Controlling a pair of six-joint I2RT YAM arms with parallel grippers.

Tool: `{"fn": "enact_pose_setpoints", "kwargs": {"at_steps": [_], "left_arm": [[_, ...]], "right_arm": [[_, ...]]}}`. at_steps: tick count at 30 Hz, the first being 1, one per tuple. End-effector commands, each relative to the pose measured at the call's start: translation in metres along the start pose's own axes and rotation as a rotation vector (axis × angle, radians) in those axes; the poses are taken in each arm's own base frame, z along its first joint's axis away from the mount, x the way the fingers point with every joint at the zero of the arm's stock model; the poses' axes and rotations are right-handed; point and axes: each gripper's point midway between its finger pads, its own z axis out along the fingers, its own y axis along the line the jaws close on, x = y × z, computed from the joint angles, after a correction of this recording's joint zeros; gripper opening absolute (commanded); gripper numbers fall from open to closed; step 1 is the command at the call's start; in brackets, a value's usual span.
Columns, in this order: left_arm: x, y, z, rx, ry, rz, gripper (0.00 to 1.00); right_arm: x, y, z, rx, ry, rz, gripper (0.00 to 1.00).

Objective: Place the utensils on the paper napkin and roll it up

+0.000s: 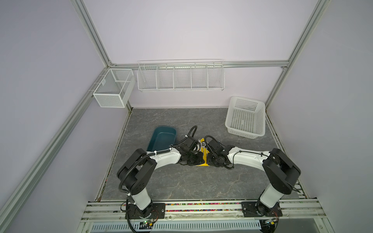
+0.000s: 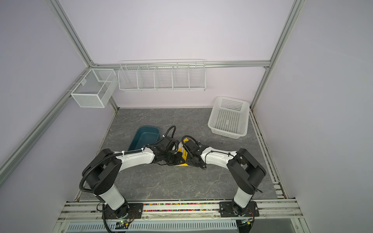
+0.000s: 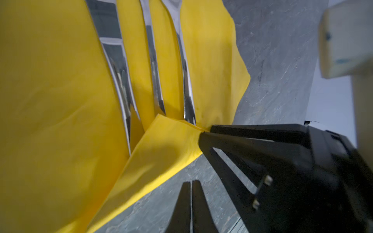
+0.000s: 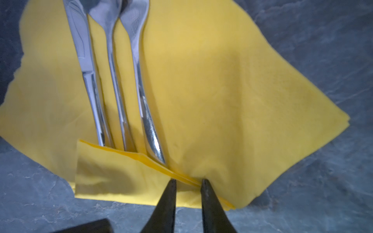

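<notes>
In both top views the napkin [image 1: 204,156] lay at the middle of the desk [image 1: 181,181], well off every edge. The left wrist view showed the left gripper [image 3: 190,201] closed on nothing, beside the napkin. In the right wrist view the right gripper [image 4: 188,181] stood slightly open at its flap, folded over the handle ends of the utensils [image 4: 118,90].

My left arm [image 1: 165,159] and right arm [image 1: 248,159] meet head-on at mid-table, so I have almost no room between them. The right gripper [image 4: 188,181] stands slightly open at the napkin's folded edge, right beside the cutlery [image 4: 121,90] handles. The left gripper [image 3: 190,203], jaws together, sits just off that fold. The tub [image 1: 161,139] crowds my left arm's far side. The basket [image 1: 245,119] stands well apart, far right. The near table [image 1: 181,181] is open to me.
</notes>
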Motion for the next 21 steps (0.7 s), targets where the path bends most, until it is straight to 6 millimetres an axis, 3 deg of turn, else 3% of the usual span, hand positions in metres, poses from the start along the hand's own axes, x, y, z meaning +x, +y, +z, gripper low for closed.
{"fn": "enact_pose_setpoints", "kwargs": {"at_steps": [1,12,13,17,21], "left_arm": [[-0.01,-0.013,0.004,0.024,-0.011,0.007,0.07],[-0.003,-0.016,0.023,0.028,0.05,0.0,0.07],[-0.003,-0.017,0.024,0.028,0.052,0.003,0.07],[0.0,-0.017,0.031,0.027,0.073,0.003,0.07],[0.002,-0.009,0.035,-0.005,0.075,-0.002,0.06]], "right_arm": [[0.006,-0.013,0.001,0.02,0.014,0.029,0.26],[0.002,-0.011,-0.002,-0.023,-0.004,0.059,0.27],[0.009,-0.021,0.002,-0.004,0.011,0.062,0.27],[0.009,-0.02,0.002,-0.017,0.011,0.072,0.27],[0.009,-0.017,0.0,-0.032,0.007,0.063,0.27]]}}
